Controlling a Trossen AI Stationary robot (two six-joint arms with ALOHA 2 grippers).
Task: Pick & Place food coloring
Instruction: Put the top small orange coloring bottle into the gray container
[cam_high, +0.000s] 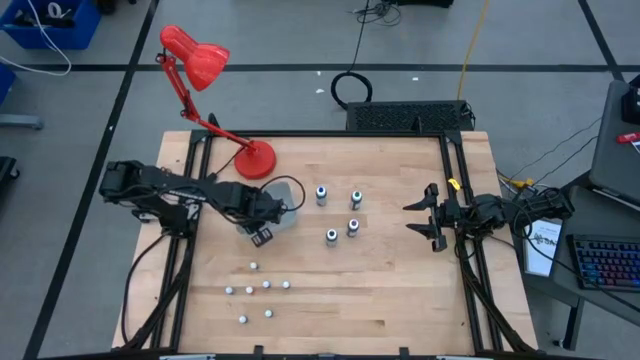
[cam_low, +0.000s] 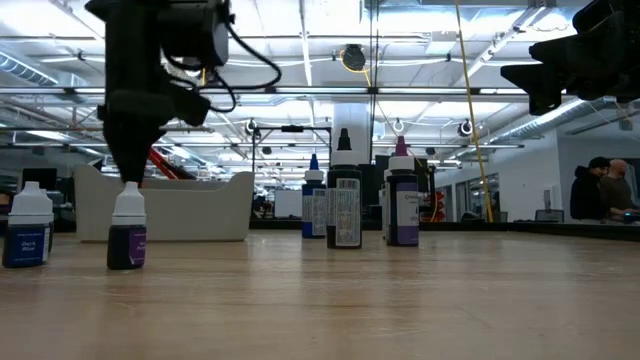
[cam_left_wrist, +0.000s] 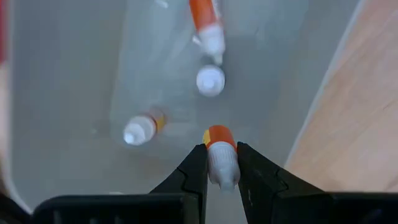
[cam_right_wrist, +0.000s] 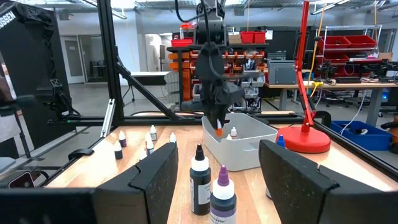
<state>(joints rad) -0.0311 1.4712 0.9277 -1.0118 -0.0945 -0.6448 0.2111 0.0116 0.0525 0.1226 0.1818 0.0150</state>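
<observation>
The labels on the bottles (cam_low: 344, 205) are too small to read.

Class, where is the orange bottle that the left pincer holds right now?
The orange bottle is clamped in the left pincer above the tray, left of centre in the high view, beside the red lamp.

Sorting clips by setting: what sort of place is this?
Probably a robotics lab or workshop: a wooden table in a black frame, red parts bins on shelving behind, open industrial ceiling with strip lights.
</observation>
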